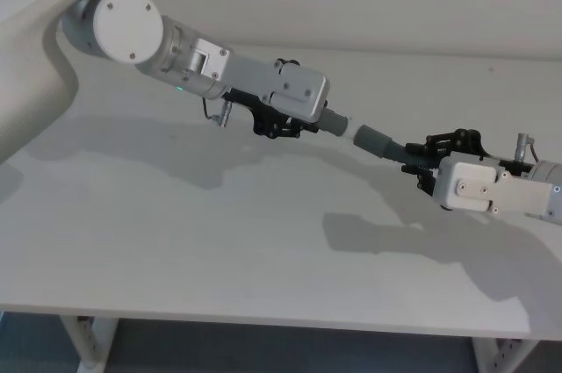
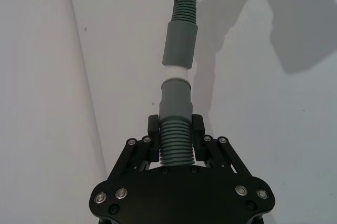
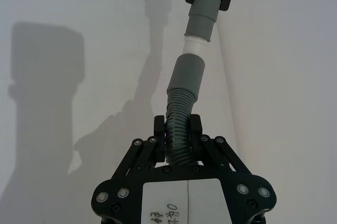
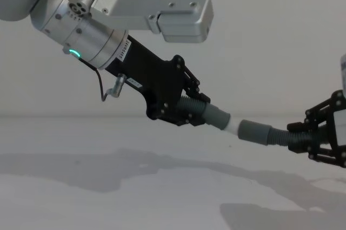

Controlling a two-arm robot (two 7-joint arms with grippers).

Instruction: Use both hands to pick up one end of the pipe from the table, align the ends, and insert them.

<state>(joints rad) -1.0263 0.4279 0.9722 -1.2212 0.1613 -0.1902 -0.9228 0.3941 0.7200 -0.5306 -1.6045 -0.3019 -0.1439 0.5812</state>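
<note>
The plain matte white table [image 1: 219, 241] carries only the soft shadows of the two arms, and nothing lies between the two hose ends.

Nearer the robot, on its right side, the right black angular gripper [image 1: 432, 164] on its silver cylindrical arm has its thin fingers [image 3: 196, 127] pinched on the ribbed part of one dark grey flexible hose piece [image 3: 179, 129], just behind that piece's smooth grey socket cuff [image 1: 376, 142]. Held clear above the table, this piece runs up and to the left in the head view, its cuff opening facing the other arm.

Farther back and to the left, the left black angular gripper [image 1: 294, 125], on a silver arm with a green ring light [image 4: 73, 52], is clamped on the ribbing of the other dark grey ribbed hose piece [image 2: 175, 142] close behind its own grey cuff [image 2: 176, 97]. Its pale white narrow tip [image 1: 347, 124] points down and to the right, toward the socket.

The two pieces lie nearly on one line, slanting from upper left to lower right in the head view. In the chest view the white tip [image 4: 233, 126] reaches the mouth of the socket cuff [image 4: 255, 131]; most of it is exposed, and how far it has entered cannot be told.
</note>
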